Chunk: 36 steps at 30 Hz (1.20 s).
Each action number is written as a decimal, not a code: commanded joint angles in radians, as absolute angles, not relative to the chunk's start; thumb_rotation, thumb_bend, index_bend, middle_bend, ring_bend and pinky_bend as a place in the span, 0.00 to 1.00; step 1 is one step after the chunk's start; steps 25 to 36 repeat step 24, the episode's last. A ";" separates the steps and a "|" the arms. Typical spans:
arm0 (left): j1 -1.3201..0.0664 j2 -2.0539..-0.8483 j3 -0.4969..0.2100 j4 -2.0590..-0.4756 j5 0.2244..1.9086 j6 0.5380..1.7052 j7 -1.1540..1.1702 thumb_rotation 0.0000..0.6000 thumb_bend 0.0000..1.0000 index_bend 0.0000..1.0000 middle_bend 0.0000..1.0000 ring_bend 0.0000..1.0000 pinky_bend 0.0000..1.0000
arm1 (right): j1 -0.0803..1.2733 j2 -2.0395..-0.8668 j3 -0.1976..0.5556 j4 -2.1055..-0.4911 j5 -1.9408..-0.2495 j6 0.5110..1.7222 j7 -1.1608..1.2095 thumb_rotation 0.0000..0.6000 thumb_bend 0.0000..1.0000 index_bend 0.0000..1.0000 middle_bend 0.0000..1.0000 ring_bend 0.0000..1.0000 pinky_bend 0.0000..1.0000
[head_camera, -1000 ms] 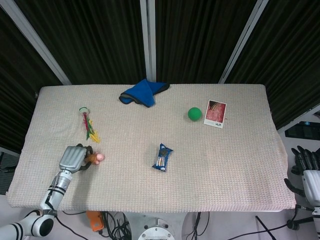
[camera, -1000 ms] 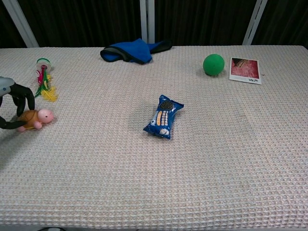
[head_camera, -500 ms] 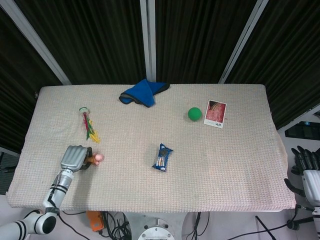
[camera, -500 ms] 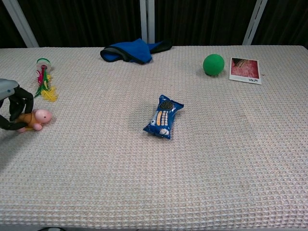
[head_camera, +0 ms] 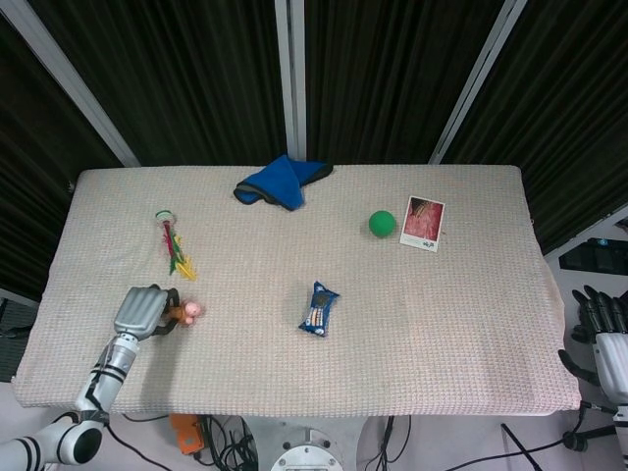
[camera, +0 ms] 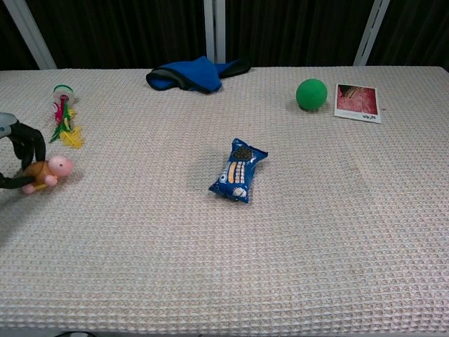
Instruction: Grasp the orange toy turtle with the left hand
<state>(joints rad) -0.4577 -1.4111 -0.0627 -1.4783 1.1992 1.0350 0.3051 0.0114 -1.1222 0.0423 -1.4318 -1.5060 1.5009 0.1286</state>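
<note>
At the lower left of the head view, the left hand [head_camera: 140, 312] is sitting low over the woven tablecloth [head_camera: 324, 373] with its dark fingers [camera: 24, 144] curling around the orange toy turtle [camera: 46, 170]. In the chest view, at the far left edge, the fingers are arching over the turtle's shell and one is wrapping beneath it, while the pink head is poking out to the right. The hand is clasping the toy.

Compared with the pictures from a moment ago, the hand and turtle are drifting slightly toward the left edge of both views, and the turtle is sitting a little higher in the chest view, its pink head tipping upward. It is hard to tell whether the toy is already clear of the cloth. The likely meaning is that the grasp is settling and a lift is beginning, so the task looks nearly complete, provided the hold does not slip.

The right hand [head_camera: 601, 319] is resting off the table at the lower right edge of the head view; whether its fingers are spread or curled cannot be told. Nothing else is shifting: the blue snack packet [head_camera: 318, 310] in the centre, the green ball [head_camera: 382, 224] and photo card [head_camera: 423, 224] at upper right, the blue cloth [head_camera: 280, 181] at top centre, and the colourful feather toy [head_camera: 173, 243] just above the left hand.
</note>
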 commanded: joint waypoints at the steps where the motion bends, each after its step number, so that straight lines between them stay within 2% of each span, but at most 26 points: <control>1: -0.442 -1.340 -0.055 -1.552 1.215 1.051 0.280 1.00 0.20 0.11 0.03 0.00 0.20 | 0.012 -1.123 0.041 -1.433 -1.508 1.501 0.129 1.00 0.16 0.00 0.00 0.00 0.00; 3: -0.441 -1.304 -0.054 -1.581 1.204 1.044 0.286 1.00 0.19 0.09 0.00 0.00 0.14 | 0.011 -1.124 0.039 -1.435 -1.514 1.504 0.127 1.00 0.16 0.00 0.00 0.00 0.00; 6: -0.433 -1.251 -0.051 -1.637 1.197 1.062 0.309 1.00 0.19 0.08 0.00 0.00 0.13 | 0.007 -1.124 0.036 -1.441 -1.524 1.517 0.128 1.00 0.16 0.00 0.00 0.00 0.00; 8: -0.411 -1.218 -0.049 -1.675 1.220 1.116 0.320 1.00 0.19 0.08 0.00 0.00 0.12 | 0.003 -1.122 0.035 -1.444 -1.529 1.528 0.129 1.00 0.16 0.00 0.00 0.00 0.00; 13: -0.279 -1.138 -0.004 -1.740 1.344 1.352 0.281 1.00 0.19 0.09 0.00 0.00 0.11 | -0.013 -1.114 0.029 -1.446 -1.547 1.560 0.147 1.00 0.16 0.00 0.00 0.00 0.00; 18: -0.144 -1.108 0.082 -1.675 1.460 1.511 0.183 1.00 0.19 0.08 0.00 0.00 0.09 | -0.022 -1.128 0.014 -1.433 -1.572 1.576 0.152 1.00 0.16 0.00 0.00 0.00 0.00; 21: -0.095 -1.118 0.100 -1.625 1.484 1.561 0.141 1.00 0.19 0.09 0.00 0.00 0.08 | -0.022 -1.143 0.010 -1.424 -1.583 1.580 0.151 1.00 0.16 0.00 0.00 0.00 0.00; 24: -0.063 -1.131 0.094 -1.586 1.500 1.608 0.100 1.00 0.19 0.09 0.00 0.00 0.08 | -0.020 -1.151 0.005 -1.423 -1.600 1.585 0.137 1.00 0.16 0.00 0.00 0.00 0.00; 36: -0.063 -1.131 0.094 -1.586 1.500 1.608 0.100 1.00 0.19 0.09 0.00 0.00 0.08 | -0.020 -1.151 0.005 -1.423 -1.600 1.585 0.137 1.00 0.16 0.00 0.00 0.00 0.00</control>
